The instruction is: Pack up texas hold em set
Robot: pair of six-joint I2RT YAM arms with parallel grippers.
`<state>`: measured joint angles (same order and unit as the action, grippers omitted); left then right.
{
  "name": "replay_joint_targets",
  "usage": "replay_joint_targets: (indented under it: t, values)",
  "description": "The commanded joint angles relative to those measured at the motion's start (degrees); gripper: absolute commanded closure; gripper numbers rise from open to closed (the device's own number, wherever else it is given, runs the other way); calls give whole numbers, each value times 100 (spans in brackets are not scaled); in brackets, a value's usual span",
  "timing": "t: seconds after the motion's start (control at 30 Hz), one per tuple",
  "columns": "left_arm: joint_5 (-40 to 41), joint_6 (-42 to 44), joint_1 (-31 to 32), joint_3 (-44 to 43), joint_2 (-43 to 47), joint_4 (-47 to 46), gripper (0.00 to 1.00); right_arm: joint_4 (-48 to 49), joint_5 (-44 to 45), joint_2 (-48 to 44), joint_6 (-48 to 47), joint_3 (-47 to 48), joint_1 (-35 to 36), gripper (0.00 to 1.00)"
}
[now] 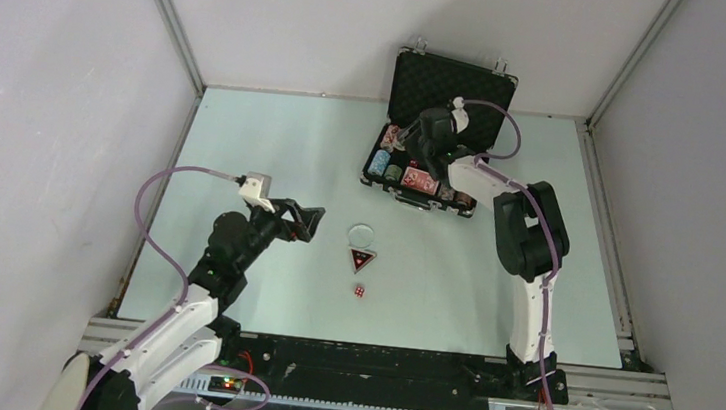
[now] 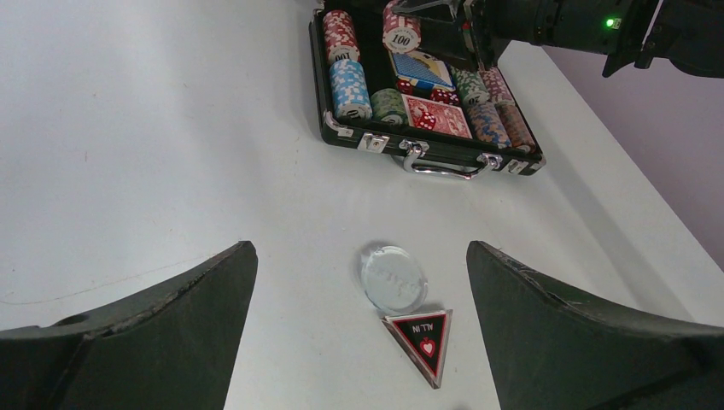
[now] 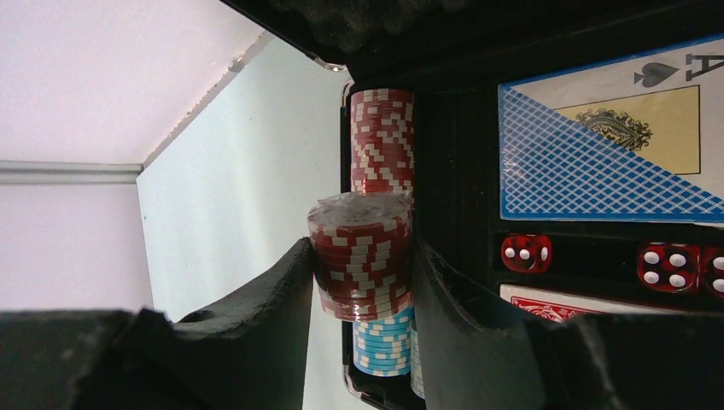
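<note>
The case point(image 1: 446, 82) sits open at the table's point(image 1: 274, 146) 1 o'clock, its lid raised. Inside it, the right gripper point(image 3: 363, 282) grasps a red stack point(image 3: 360, 239) on its side over the left chip row, where a second stack point(image 3: 382, 141) and blue chips point(image 3: 382, 346) lie. A blue deck point(image 3: 598, 145) and dice point(image 3: 525, 253) lie alongside. The left gripper point(image 1: 302, 221) hangs released mid-table. A round token point(image 1: 362, 233) lies at its 3 o'clock. The triangle token point(image 1: 362, 258) is at the round one's 6 o'clock, with a die point(image 1: 358, 291) further toward 6.

Soft, even light from above keeps the pale table point(image 1: 273, 156) bright with only faint shadows; the briefcase point(image 1: 441, 82) interior reads dark; wrist views blur slightly at near edges.
</note>
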<state>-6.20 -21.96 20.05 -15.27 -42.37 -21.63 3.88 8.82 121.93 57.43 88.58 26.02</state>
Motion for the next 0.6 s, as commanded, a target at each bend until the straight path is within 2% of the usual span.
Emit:
replay_joint_targets:
  t: [0.0, 0.13, 0.43, 0.57]
  values:
    - [27, 101, -10, -23, -4, -94, 0, 203, 245, 7, 229, -15, 16, 68]
    - [-18, 89, -10, -30, -46, -108, 0, 219, 106, 61, 220, -64, 16, 61]
    - [-1, 104, -10, -39, -11, -48, 0, 93, -86, 94, 239, -77, 9, 28]
    - [0, 107, -14, -51, -11, -27, 0, 59, -129, -30, 212, -121, 15, 27]
